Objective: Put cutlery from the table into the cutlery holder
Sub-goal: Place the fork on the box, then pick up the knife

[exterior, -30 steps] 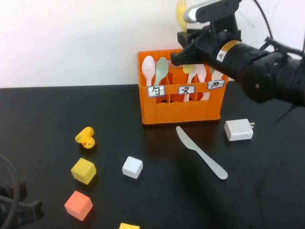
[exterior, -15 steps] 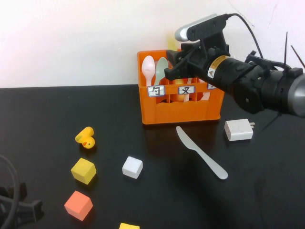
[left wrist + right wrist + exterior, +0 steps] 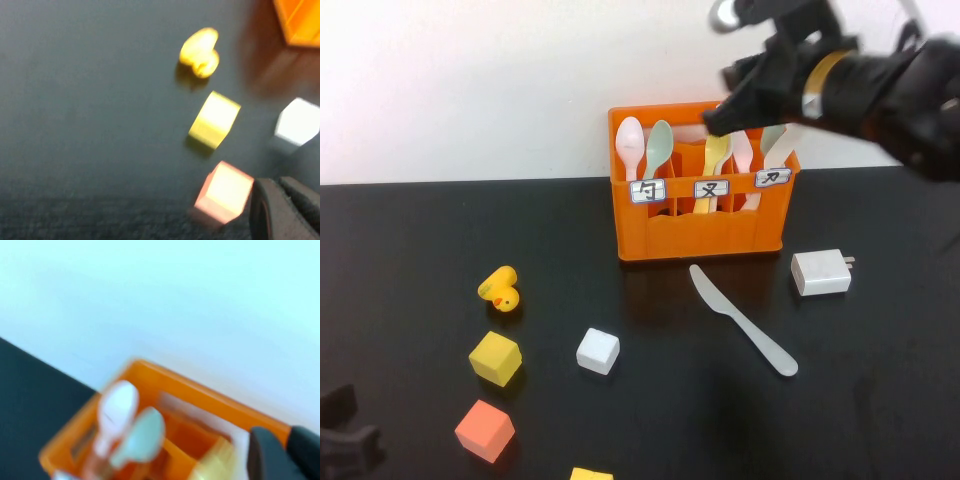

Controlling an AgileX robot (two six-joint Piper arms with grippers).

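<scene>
The orange cutlery holder (image 3: 700, 225) stands at the back of the black table (image 3: 880, 400). A pale pink spoon (image 3: 631, 140) and a pale green spoon (image 3: 660, 145) stand in its left compartment, and a yellow fork (image 3: 715, 162) stands in the middle one. A pale grey knife (image 3: 740, 318) lies on the table in front of the holder. My right gripper (image 3: 730, 112) hangs above the holder's back rim with nothing in it; its fingers (image 3: 267, 455) look closed. My left gripper (image 3: 281, 182) is shut and empty, held well above the table at the front left, to the left of an orange cube (image 3: 222, 197).
A white charger block (image 3: 820, 272) lies right of the knife. A yellow duck (image 3: 500, 290), a yellow cube (image 3: 495, 358), a white cube (image 3: 597, 351) and an orange cube (image 3: 484, 430) lie at the front left. A white wall stands behind the table.
The yellow fork went from my right gripper down into the holder's middle compartment. My right arm then rose up and to the right. The left arm shifted slightly.
</scene>
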